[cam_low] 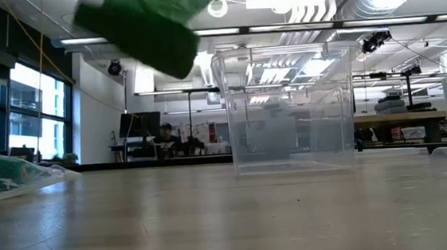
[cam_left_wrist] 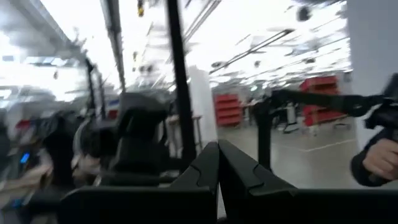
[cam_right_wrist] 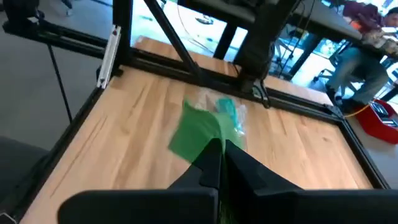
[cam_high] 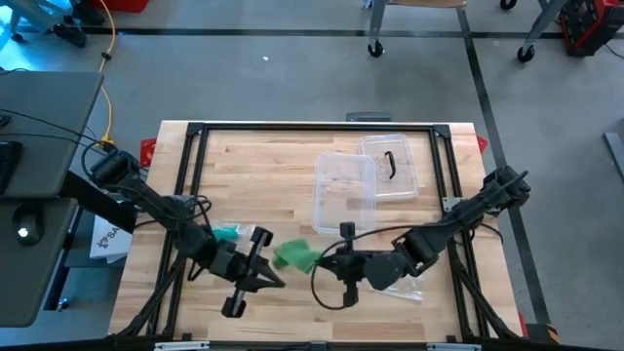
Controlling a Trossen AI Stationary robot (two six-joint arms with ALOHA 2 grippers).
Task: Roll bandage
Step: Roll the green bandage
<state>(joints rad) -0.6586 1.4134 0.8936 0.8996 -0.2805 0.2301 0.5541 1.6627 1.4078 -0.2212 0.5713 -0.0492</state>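
A green bandage (cam_high: 292,256) hangs in the air over the table's near middle, with my right gripper (cam_high: 315,259) shut on it; the low view shows the bandage (cam_low: 151,19) well above the tabletop. In the right wrist view the bandage (cam_right_wrist: 196,134) sticks out ahead of the shut fingers (cam_right_wrist: 221,155). My left gripper (cam_high: 280,282) is shut on nothing just left of the bandage, raised and pointing at the room (cam_left_wrist: 217,168). A clear packet with a teal roll (cam_high: 229,234) lies flat on the table. My right gripper pinches the green bandage between its two fingers at the end nearest them (cam_right_wrist: 214,142). The fingers come from the table's right, slanting down. The bandage juts out ahead of the fingertips as a flat, bent strip, lifted clear of the table.
A clear plastic box (cam_high: 343,190) stands upright at the middle back, its lid (cam_high: 390,166) beside it toward the far right. A crumpled clear wrapper (cam_high: 405,285) lies under my right arm. A black frame (cam_high: 312,128) edges the table. A person's hand (cam_left_wrist: 379,158) shows in the room beyond.
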